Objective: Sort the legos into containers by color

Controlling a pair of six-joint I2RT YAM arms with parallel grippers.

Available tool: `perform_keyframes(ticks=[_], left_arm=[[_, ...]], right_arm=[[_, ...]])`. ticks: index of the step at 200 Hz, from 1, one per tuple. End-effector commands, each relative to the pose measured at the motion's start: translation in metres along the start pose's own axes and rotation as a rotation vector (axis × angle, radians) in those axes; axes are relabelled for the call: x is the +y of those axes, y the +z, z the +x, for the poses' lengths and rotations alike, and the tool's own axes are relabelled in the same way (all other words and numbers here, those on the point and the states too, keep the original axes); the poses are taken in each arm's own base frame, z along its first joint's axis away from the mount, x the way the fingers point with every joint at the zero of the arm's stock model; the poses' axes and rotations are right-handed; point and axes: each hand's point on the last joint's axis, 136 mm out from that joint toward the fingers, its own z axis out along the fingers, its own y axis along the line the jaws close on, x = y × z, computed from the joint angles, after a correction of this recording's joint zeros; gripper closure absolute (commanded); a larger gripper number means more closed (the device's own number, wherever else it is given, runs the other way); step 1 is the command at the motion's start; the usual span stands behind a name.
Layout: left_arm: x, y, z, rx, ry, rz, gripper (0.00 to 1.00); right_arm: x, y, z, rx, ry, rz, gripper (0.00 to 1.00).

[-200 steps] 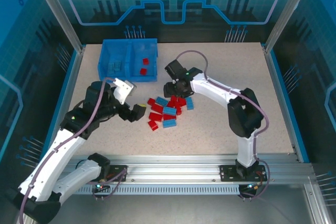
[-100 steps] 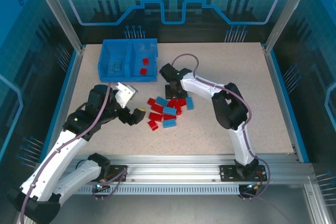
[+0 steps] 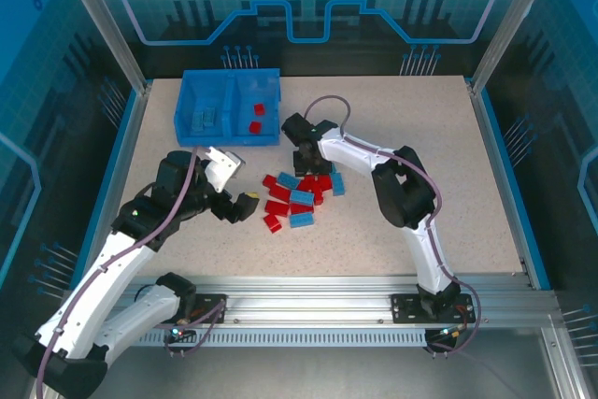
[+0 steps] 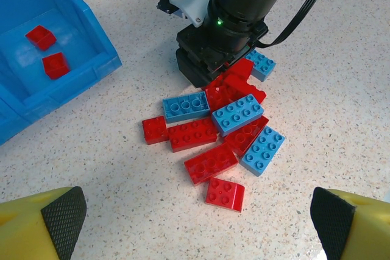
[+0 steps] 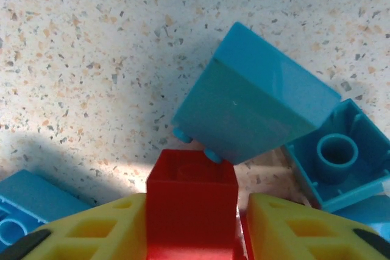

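Red and light blue legos (image 3: 299, 195) lie in a loose pile mid-table, and the left wrist view looks down on this pile (image 4: 219, 132). The blue bin (image 3: 227, 88) stands at the back left, with blue bricks (image 3: 206, 118) in its left compartment and two red bricks (image 3: 255, 119) in its right one. My right gripper (image 3: 304, 151) points down at the pile's far edge, closing on a red brick (image 5: 192, 202) whose top touches a tilted blue brick (image 5: 256, 111). My left gripper (image 3: 235, 192) hovers open just left of the pile, nothing between its fingers (image 4: 46, 223).
The bin's near wall (image 4: 73, 80) lies left of the pile. An upturned blue brick (image 5: 338, 150) sits beside the one my right gripper is closing on. A single red brick (image 4: 224, 193) lies nearest my left gripper. Raised blue rails edge the table.
My right gripper came down at the pile's far edge, its elbow folding in. My left gripper dropped slightly toward the table.
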Motion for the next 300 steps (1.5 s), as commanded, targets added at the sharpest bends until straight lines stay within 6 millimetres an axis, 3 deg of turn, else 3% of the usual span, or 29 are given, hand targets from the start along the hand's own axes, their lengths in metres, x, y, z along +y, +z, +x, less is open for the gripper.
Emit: perform_keyframes(ticks=[1,21,37,93,109,129,155,202,209,250,283,300], left_arm=[[0.001,-0.001,-0.002,-0.022,0.027,-0.012,0.01],[0.002,-0.001,-0.001,-0.02,0.027,-0.019,0.01],[0.002,-0.003,-0.002,-0.026,0.03,-0.02,0.01],[0.006,-0.019,-0.012,-0.125,0.041,-0.068,0.01],[0.016,-0.026,-0.014,-0.156,0.031,-0.13,0.01],[0.027,-0.033,-0.017,-0.191,0.01,-0.195,0.01],[0.037,-0.038,-0.016,-0.207,-0.013,-0.252,0.01],[0.046,-0.039,-0.013,-0.195,-0.029,-0.29,0.01],[0.047,-0.04,-0.013,-0.197,-0.034,-0.294,0.01],[0.05,-0.04,-0.013,-0.2,-0.051,-0.297,0.01],[0.052,-0.04,-0.013,-0.202,-0.065,-0.296,0.01],[0.053,-0.039,-0.013,-0.198,-0.066,-0.295,0.01]], right_arm=[[-0.003,0.007,0.006,0.039,-0.011,0.033,0.6],[0.001,0.002,0.004,0.048,-0.005,-0.005,0.62],[0.01,-0.014,-0.004,0.004,-0.013,-0.06,0.71],[0.047,-0.146,-0.05,-0.376,-0.173,-0.225,0.72],[0.059,-0.171,-0.062,-0.483,-0.218,-0.266,0.72],[0.074,-0.188,-0.083,-0.597,-0.258,-0.301,0.71],[0.087,-0.186,-0.119,-0.702,-0.286,-0.276,0.71],[0.12,-0.15,-0.174,-0.752,-0.356,-0.249,0.71],[0.126,-0.129,-0.178,-0.737,-0.377,-0.235,0.71],[0.147,-0.08,-0.196,-0.747,-0.43,-0.196,0.7],[0.154,-0.057,-0.196,-0.752,-0.437,-0.211,0.62],[0.158,-0.063,-0.195,-0.751,-0.438,-0.239,0.54]])
